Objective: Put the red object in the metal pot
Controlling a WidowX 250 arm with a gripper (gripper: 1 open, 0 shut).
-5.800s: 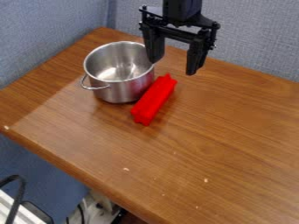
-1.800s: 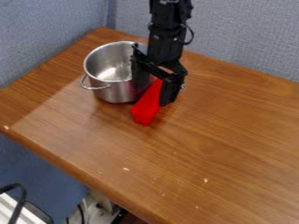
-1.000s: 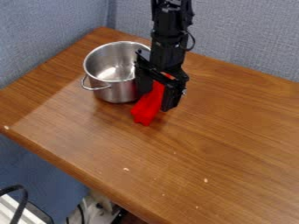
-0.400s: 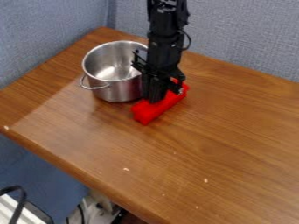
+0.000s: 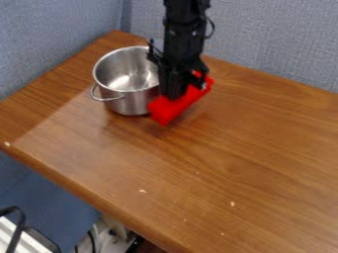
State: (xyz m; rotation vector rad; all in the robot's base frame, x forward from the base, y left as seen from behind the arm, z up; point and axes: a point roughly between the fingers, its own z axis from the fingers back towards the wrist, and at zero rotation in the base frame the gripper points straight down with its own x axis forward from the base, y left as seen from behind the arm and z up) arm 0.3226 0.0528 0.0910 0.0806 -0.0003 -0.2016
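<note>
The red object (image 5: 177, 102) is a bright red elongated block, now lifted a little off the wooden table and tilted. My gripper (image 5: 179, 84) points straight down and is shut on the block near its far end, with the black fingers pinching its sides. The metal pot (image 5: 128, 77), round and shiny with small side handles, stands on the table just left of the block and looks empty inside. The block hangs beside the pot's right rim, not over it.
The wooden table (image 5: 211, 178) fills most of the view, with its left edge and back edge near the pot's side. A blue wall runs behind the arm. Cables lie on the floor at the bottom left.
My gripper closed on the red object and has risen with it. The block has left the table and swung to a new angle. The pot has not moved.
</note>
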